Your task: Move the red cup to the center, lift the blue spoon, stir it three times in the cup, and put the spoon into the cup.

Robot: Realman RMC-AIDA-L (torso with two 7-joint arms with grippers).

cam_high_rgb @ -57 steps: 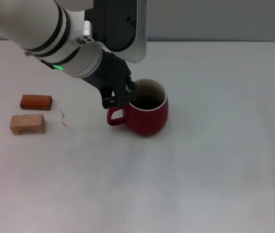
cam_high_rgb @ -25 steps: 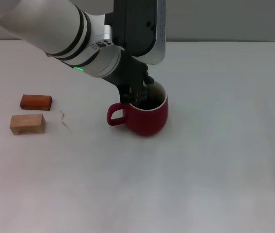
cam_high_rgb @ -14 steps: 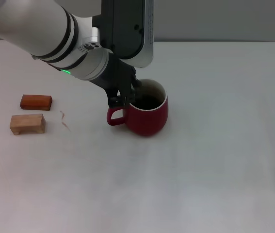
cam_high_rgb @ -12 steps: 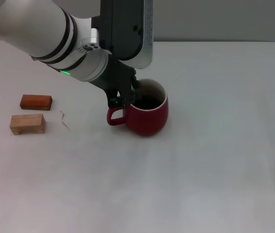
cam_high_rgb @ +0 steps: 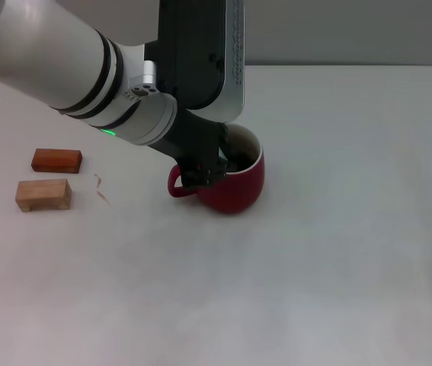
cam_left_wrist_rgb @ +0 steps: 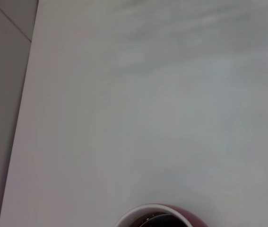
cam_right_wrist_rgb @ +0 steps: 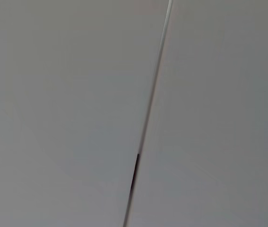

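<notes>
Hanging over the red cup mid-worktop, left end effector sits at the rim by the handle; finger state unreadable. Spoon not visible.

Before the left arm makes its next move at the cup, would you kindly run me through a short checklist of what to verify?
1. The red cup stands upright on the table: ok.
2. Left end effector is at the cup's handle-side rim: ok.
3. Blue spoon in the left end effector's hold: cannot tell, the arm hides it in the head view.
4. Spoon inside the cup: cannot tell; the left wrist view shows only something dark under the rim.
5. Two wooden blocks lie on the robot's left, apart from the cup: ok.
6. Right arm out of the way: ok, absent from the head view.
</notes>
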